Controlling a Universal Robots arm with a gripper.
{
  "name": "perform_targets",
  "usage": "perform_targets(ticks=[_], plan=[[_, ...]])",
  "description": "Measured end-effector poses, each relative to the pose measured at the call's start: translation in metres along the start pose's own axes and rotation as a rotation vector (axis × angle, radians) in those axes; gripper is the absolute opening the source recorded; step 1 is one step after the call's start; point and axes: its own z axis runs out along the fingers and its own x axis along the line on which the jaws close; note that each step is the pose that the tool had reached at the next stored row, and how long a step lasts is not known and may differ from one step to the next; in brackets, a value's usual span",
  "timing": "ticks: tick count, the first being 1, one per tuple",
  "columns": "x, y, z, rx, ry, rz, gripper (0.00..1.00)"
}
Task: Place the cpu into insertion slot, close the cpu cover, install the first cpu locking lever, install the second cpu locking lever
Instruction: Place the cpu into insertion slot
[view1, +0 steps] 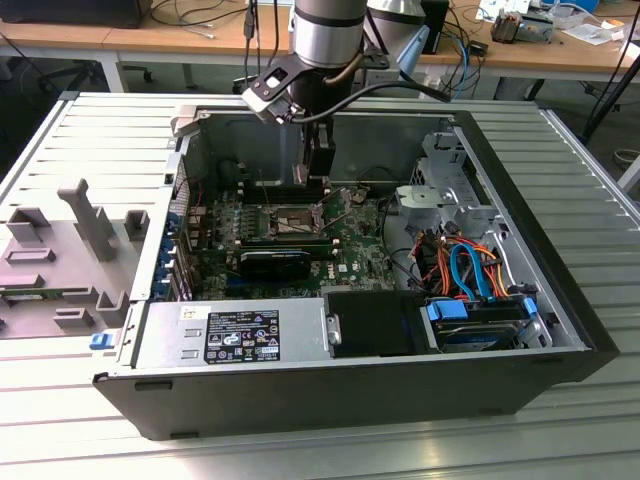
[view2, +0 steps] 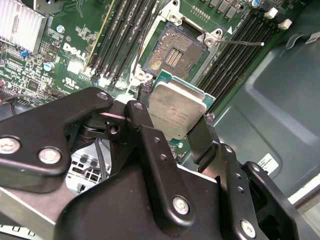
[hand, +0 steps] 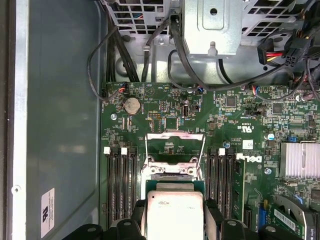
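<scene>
Computer case (view1: 350, 390) lies open on the slatted tabletop (view1: 300, 455). In the exterior view the arm reaches down into the 12 o'clock half of the case, and its pincer (view1: 318, 182) hangs just above the green board (view1: 345, 250).

Both wrist views show the pincer (view2: 175, 112) (hand: 174, 212) closed on the chip (view2: 178, 107) (hand: 174, 217). One black finger (view2: 142, 107) presses each opposite edge, and the grey metal top faces the cameras.

The chip is held clear of the socket (view2: 172, 55) (hand: 170, 172) and is not seated. In the exterior view the socket (view1: 290, 222) sits at about 7 o'clock from the pincer tip, close by.

The socket's contact field is exposed. Its cover frame (hand: 175, 134) stands swung up and open. A thin lever (view2: 240, 43) juts out free beside the socket.

The power supply (view1: 230, 335) occupies the case's 7 o'clock corner.
</scene>
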Motion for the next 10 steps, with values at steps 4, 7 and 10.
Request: perform_targets(ticks=[4,7,10], plan=[[0.0000,0.0001,0.0021,0.0000,0.0000,0.000,0.55],[0.0000,0.0001,0.0027,0.0000,0.0000,0.000,0.55],[0.0000,0.0001,0.0036,0.0000,0.0000,0.000,0.55]])
